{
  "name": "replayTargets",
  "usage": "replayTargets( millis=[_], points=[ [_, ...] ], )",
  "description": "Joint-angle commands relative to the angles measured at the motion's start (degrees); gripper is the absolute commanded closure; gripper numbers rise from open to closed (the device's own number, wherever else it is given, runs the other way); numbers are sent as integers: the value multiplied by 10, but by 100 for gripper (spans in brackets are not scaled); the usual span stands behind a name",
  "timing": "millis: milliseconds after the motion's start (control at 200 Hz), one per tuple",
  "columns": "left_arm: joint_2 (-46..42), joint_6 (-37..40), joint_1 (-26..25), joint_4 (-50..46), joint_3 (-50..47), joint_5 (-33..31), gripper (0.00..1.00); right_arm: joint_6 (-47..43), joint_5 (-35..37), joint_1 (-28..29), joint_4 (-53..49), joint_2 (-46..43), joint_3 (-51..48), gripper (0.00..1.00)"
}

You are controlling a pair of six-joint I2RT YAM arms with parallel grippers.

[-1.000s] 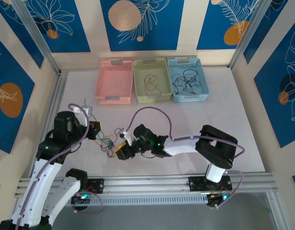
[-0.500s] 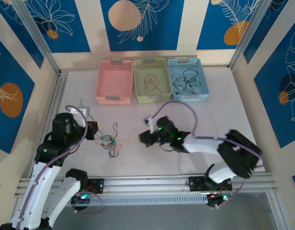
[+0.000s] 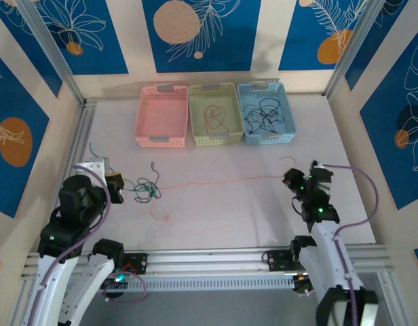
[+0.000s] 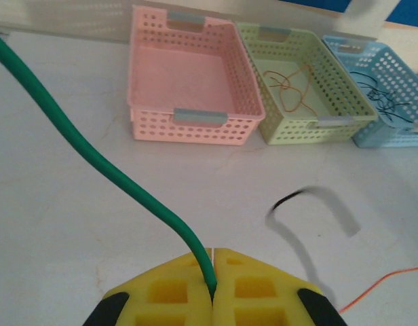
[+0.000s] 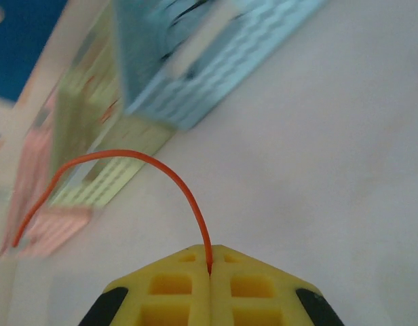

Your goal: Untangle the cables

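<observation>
From above, the orange cable (image 3: 222,181) lies stretched across the desk (image 3: 229,217). It runs from the green cable (image 3: 146,191) knot by the left end effector (image 3: 117,187) to the right end effector (image 3: 289,179). Left wrist: the end effector is pinched tight on the green cable. Right wrist: the end effector is pinched tight on the orange cable.
</observation>
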Motion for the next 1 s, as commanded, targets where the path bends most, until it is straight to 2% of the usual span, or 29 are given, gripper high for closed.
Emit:
replayTargets(
  millis=[0,65,345,400,490,505,555,630,715,765,855,995],
  points=[
    [-16,-1,6,-14,15,-58,100,-12,44,-71,-123,-17,5,100],
    [-18,-2,7,-14,14,-60,100,-2,17,-95,-109,-15,-8,100],
    [-13,-3,7,-23,17,-79,100,11,68,-111,-136,11,9,100],
    [-12,-2,7,-20,16,-72,100,2,39,-109,-125,11,9,100],
    [0,1,7,-6,9,-27,100,-22,-63,-96,-91,18,16,100],
    [4,2,7,-4,9,-16,100,-25,-74,-88,-89,20,20,100],
    [17,4,7,1,8,11,100,-42,-85,-56,-104,33,47,88],
    [31,4,7,3,7,24,100,-71,-38,14,-147,59,99,62],
    [37,5,6,4,6,30,100,-96,12,89,-186,92,149,50],
    [40,5,7,5,5,37,100,-104,28,128,-203,113,171,47],
    [45,5,6,6,5,44,100,-117,9,193,-202,147,201,46],
    [52,5,7,9,4,57,100,-125,-57,331,-116,200,218,46]
  ],
)
